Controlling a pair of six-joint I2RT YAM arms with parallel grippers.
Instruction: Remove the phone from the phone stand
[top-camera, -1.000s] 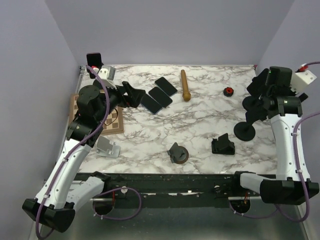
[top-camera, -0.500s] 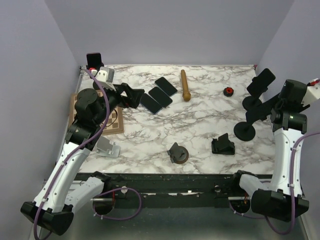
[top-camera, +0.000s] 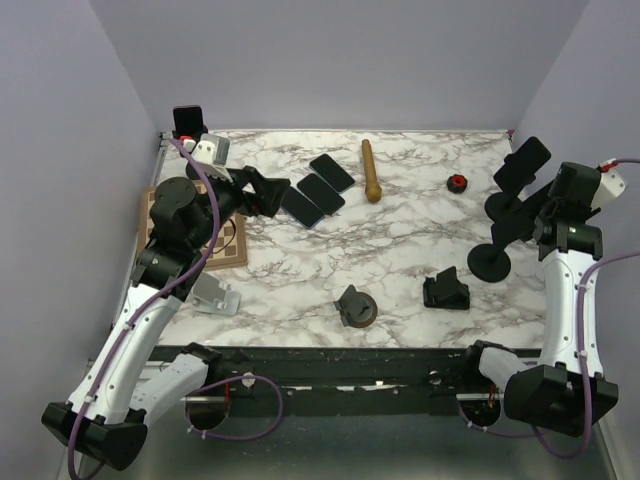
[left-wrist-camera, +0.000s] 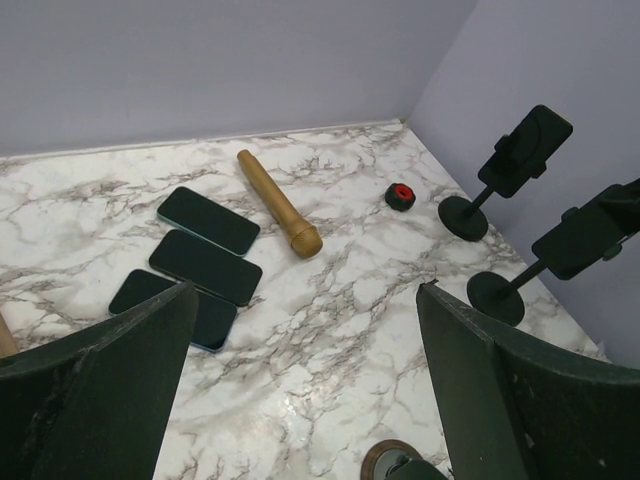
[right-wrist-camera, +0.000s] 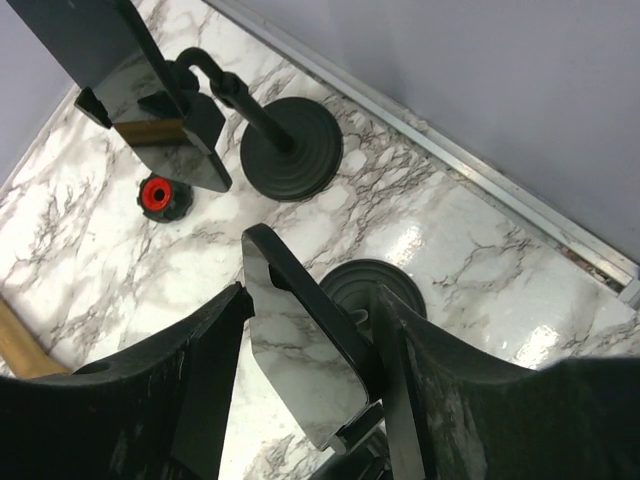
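Two black phone stands rise at the right of the table. The nearer phone stand (top-camera: 490, 262) carries a dark phone (right-wrist-camera: 300, 360), tilted in its clamp. My right gripper (right-wrist-camera: 312, 330) is closing on this phone: one finger is at its left edge, the other is at its back by the clamp. The farther stand (top-camera: 503, 207) holds a second phone (top-camera: 522, 163), untouched. My left gripper (left-wrist-camera: 307, 290) hangs open over the left of the table, near three flat phones (top-camera: 320, 188), with nothing between its fingers.
A wooden cylinder (top-camera: 371, 170) and a red knob (top-camera: 456, 182) lie at the back. Two small black holders (top-camera: 446, 290) (top-camera: 355, 307) sit toward the front. A checkered board (top-camera: 225, 240) and a white stand (top-camera: 215, 295) are at the left. The side wall runs close behind the stands.
My right wrist swung out to the right and came in behind the near stand, and its jaws began to close from wide open onto the phone. The left arm barely moved.
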